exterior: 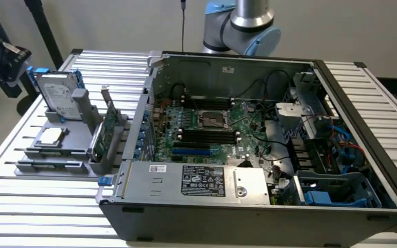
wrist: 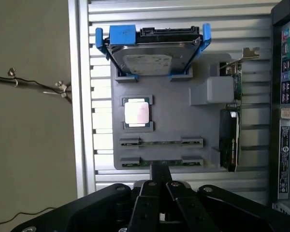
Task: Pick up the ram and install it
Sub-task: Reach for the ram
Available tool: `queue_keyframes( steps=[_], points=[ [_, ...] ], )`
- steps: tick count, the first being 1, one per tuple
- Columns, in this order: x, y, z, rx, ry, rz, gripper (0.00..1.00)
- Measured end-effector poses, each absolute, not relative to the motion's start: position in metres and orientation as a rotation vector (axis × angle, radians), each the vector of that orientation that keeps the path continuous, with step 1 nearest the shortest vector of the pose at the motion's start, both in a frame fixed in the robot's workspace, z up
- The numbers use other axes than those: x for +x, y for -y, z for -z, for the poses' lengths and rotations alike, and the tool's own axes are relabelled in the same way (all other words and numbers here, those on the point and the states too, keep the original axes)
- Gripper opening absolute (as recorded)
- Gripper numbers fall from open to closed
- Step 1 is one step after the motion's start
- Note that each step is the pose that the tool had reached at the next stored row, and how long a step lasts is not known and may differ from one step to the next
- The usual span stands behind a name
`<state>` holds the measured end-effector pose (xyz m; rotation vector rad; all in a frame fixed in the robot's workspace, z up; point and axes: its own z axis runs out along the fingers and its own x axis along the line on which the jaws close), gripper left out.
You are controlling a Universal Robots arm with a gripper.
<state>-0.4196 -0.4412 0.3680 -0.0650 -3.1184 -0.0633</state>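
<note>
Pincer pressed together, gripping nothing, hovering over the grey holder on the counter; ram sits slotted there.

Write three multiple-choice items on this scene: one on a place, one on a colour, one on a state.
1. Where does the hard drive stand?
A. On the gray holder, at the exterior view's left of the computer case
B. Inside the case
C. On the floor

2. What colour are the hard drive's rails?
A. Red
B. Blue
C. Yellow

3. In what state is the computer case?
A. Shut by a side panel
B. Turned upside down
C. Open, with the motherboard exposed

Answers:
1 A, the drive stands in the holder on the slatted table, outside the case.
2 B, blue plastic shows along both sides of the drive.
3 C, the board and its cables are in plain sight through the open side.
</note>
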Motion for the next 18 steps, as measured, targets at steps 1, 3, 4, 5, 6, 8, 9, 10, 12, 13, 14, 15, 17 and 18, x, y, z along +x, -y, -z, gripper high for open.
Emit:
queue_keyframes(
  steps=[1, 3, 4, 5, 6, 8, 9, 10, 12, 13, 14, 15, 17, 18],
  points=[
    [-0.419, 0.442, -0.368, -0.06, 3.118, 0.063, 0.11],
    [-0.417, 0.444, -0.367, -0.049, 3.119, 0.063, 0.11],
    [-0.416, 0.445, -0.367, -0.043, 3.119, 0.063, 0.11],
    [-0.415, 0.445, -0.366, -0.037, 3.119, 0.063, 0.11],
    [-0.414, 0.446, -0.366, -0.031, 3.119, 0.063, 0.11],
    [-0.412, 0.447, -0.365, -0.02, 3.119, 0.063, 0.11],
    [-0.411, 0.448, -0.365, -0.014, 3.118, 0.063, 0.11],
    [-0.41, 0.449, -0.365, -0.009, 3.118, 0.063, 0.11],
    [-0.408, 0.451, -0.364, 0.0, 3.118, 0.062, 0.11],
    [-0.407, 0.452, -0.363, 0.004, 3.118, 0.062, 0.11],
    [-0.406, 0.452, -0.362, 0.009, 3.118, 0.062, 0.11],
    [-0.405, 0.453, -0.362, 0.013, 3.118, 0.062, 0.11],
    [-0.404, 0.455, -0.36, 0.021, 3.118, 0.062, 0.11],
    [-0.404, 0.457, -0.359, 0.025, 3.118, 0.062, 0.11]
  ],
)
